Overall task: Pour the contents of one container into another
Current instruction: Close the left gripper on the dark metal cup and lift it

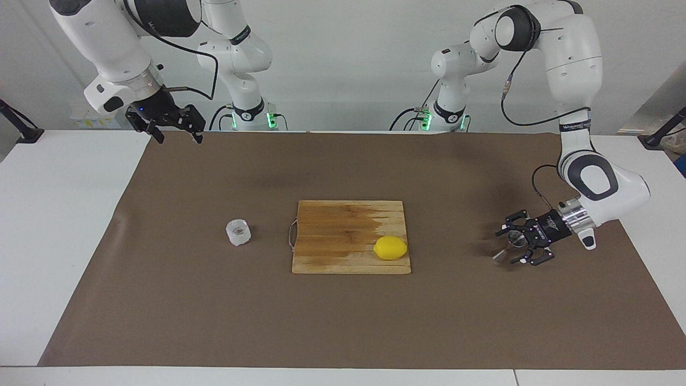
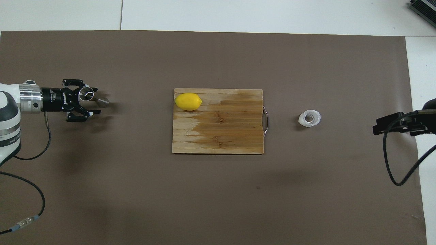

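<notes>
The steel hourglass jigger [image 1: 500,256] stands on the brown mat at the left arm's end of the table. My left gripper [image 1: 509,247] lies low and slants down, open, with one finger on each side of the jigger [image 2: 102,100]; I see no finger touching it. The small clear glass tumbler [image 1: 238,232] stands on the mat toward the right arm's end, beside the board's handle. My right gripper [image 1: 179,138] waits raised and open over the mat's edge close to the right arm's base.
A wooden cutting board [image 1: 332,230] lies mid-table between the two containers, its metal handle toward the tumbler [image 2: 309,118]. A lemon [image 1: 390,247] sits on the board's corner toward the jigger. A black cable [image 2: 391,163] hangs at the right arm's end.
</notes>
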`<state>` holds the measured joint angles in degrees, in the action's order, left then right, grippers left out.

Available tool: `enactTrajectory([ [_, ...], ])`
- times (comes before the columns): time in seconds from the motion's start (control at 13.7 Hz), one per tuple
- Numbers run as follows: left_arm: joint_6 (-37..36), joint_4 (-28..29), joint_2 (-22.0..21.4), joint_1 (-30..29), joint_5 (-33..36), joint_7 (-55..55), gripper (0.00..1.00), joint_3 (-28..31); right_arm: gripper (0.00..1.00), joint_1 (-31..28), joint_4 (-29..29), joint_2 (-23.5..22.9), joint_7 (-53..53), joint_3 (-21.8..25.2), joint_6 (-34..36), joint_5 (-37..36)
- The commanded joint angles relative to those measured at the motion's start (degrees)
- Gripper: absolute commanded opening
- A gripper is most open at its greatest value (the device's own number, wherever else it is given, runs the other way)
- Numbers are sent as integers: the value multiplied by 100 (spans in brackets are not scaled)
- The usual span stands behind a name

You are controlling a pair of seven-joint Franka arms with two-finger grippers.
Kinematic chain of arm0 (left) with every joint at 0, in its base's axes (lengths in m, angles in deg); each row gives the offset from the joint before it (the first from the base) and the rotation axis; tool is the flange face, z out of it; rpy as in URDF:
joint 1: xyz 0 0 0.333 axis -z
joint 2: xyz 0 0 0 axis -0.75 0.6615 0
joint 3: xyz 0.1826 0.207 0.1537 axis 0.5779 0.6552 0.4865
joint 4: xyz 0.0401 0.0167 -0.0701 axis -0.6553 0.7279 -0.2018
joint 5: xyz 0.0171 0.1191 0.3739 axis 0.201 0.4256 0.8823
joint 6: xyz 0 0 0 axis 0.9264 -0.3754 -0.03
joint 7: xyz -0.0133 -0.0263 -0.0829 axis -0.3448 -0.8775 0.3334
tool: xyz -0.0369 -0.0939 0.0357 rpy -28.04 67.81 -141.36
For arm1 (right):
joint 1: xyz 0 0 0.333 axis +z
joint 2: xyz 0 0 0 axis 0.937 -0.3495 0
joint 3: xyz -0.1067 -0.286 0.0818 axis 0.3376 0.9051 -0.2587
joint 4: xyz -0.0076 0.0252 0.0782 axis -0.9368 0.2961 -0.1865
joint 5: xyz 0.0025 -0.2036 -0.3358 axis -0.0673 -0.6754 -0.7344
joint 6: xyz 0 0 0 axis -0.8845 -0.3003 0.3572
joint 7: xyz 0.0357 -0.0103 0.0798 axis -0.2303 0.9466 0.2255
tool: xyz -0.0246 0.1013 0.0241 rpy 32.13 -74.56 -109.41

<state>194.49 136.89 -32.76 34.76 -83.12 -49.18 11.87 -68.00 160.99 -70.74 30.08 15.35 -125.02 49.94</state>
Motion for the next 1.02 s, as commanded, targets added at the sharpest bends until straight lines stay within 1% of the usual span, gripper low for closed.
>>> enactTrajectory([
  [0.0, 131, 516, -343, -59, -409, 528, 23, 25, 100, -58, 12, 22, 102, -44, -74, -22],
  [0.07, 131, 596, -387, -68, -567, 661, 7, 25, 100, -58, 12, 22, 102, -44, -74, -22],
  [0.15, 131, 605, -413, -85, -638, 688, 0, 25, 100, -58, 12, 22, 102, -44, -74, -22],
  [0.44, 61, 614, -580, -94, -841, 680, 0, 25, 100, -58, 12, 22, 102, -44, -74, -22],
  [0.58, -175, 623, -720, -59, -858, 618, 0, 25, 100, -58, 12, 22, 102, -44, -74, -22],
  [0.73, -168, 754, -844, 63, -1068, 243, 0, 8, 100, -58, 12, 22, 102, -44, -74, -22],
  [0.88, -63, 842, -914, 448, -1271, 100, 0, -1, 100, -58, 12, 22, 102, -44, -74, -22],
  [0.95, 190, 912, -1019, 729, -1350, 4, 0, -1, 100, -58, 12, 22, 102, -44, -74, -22],
])
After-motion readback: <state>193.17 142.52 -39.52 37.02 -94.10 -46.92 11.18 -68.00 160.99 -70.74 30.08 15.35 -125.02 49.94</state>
